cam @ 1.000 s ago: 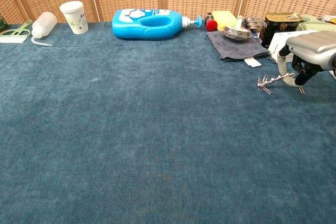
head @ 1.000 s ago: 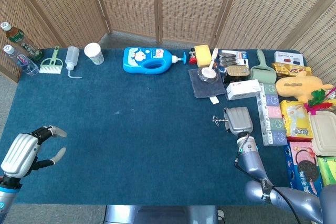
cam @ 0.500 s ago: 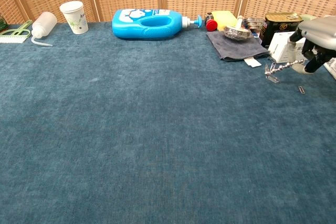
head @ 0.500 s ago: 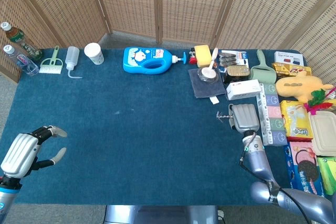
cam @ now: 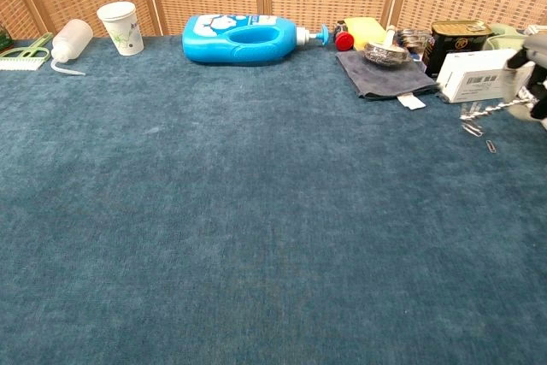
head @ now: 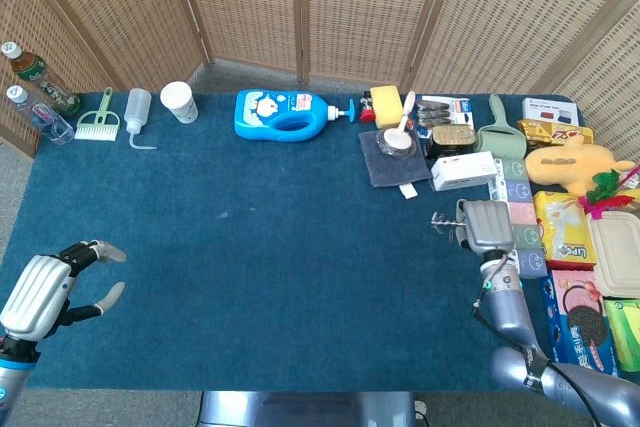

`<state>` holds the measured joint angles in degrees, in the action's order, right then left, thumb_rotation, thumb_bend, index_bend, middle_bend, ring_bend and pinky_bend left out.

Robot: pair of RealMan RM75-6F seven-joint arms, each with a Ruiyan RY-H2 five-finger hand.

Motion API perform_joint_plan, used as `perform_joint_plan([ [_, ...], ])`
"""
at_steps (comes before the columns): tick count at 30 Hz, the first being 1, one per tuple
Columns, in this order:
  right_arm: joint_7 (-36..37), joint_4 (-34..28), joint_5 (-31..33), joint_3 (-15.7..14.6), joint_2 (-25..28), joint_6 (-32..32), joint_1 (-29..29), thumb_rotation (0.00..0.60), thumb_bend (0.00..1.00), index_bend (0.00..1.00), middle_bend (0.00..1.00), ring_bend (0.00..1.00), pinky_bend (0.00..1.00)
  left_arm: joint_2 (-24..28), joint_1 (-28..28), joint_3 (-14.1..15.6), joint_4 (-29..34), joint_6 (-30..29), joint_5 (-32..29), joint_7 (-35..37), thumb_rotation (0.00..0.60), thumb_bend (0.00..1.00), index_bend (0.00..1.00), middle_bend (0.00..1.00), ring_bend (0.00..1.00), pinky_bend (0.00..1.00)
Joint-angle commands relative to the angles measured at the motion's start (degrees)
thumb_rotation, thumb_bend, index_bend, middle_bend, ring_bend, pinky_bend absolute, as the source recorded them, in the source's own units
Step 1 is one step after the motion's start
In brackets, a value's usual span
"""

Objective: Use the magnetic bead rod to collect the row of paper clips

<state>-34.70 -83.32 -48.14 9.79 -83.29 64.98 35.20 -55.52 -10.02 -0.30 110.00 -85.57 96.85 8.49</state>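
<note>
My right hand [head: 488, 225] grips the magnetic bead rod [cam: 502, 107] at the right side of the blue table [head: 250, 247], beside the goods stacked there. The rod points left, and a small cluster of paper clips [cam: 470, 115] clings to its tip, just above the cloth. In the head view the same cluster of paper clips [head: 442, 218] shows left of the hand. One loose paper clip [cam: 491, 145] lies on the cloth below the rod. In the chest view only the edge of the right hand [cam: 538, 74] shows. My left hand [head: 42, 292] hovers at the near left corner, fingers apart, holding nothing.
A white box [head: 464, 170], a grey cloth [head: 392, 159] with a steel-wool scrubber, and a tin stand just beyond the rod. Snack packs [head: 570, 227] crowd the right edge. A blue detergent bottle [head: 285, 113], a paper cup [head: 179, 101] and a squeeze bottle [head: 138, 109] line the far edge.
My right hand has carried the rod and its clips to the right, toward the stacked goods. One clip stayed behind on the cloth. The left hand has not moved.
</note>
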Motion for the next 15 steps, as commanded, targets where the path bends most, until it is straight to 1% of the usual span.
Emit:
perform_joint_plan([
  [1,0.8,0.84,0.38,-0.34,0.03,-0.42,-0.68,0.6,0.44,0.69,0.93,0.99,1.0,0.01,-0.04,-0.01,0.1,0.09,0.02,-0.18,0.562,0.3,0.39,0.44,0.44,0.77],
  [6,1.97,3.98,1.37,-1.2,-0.47,-1.64,-1.93,0.6,0.44,0.69,0.93,0.99,1.0,-0.07,-0.09,0.04,0.25,0.42,-0.19,-0.52,0.562,0.3,0.39,0.44,0.44,0.77],
  [15,3.5,6.89,1.09,-1.39,-1.54,-3.15,-2.77,0.6,0.44,0.69,0.93,0.99,1.0,-0.08,-0.09,0.0,0.45,0.53,-0.32,-0.84,0.561,0.3,0.39,0.44,0.44,0.77],
])
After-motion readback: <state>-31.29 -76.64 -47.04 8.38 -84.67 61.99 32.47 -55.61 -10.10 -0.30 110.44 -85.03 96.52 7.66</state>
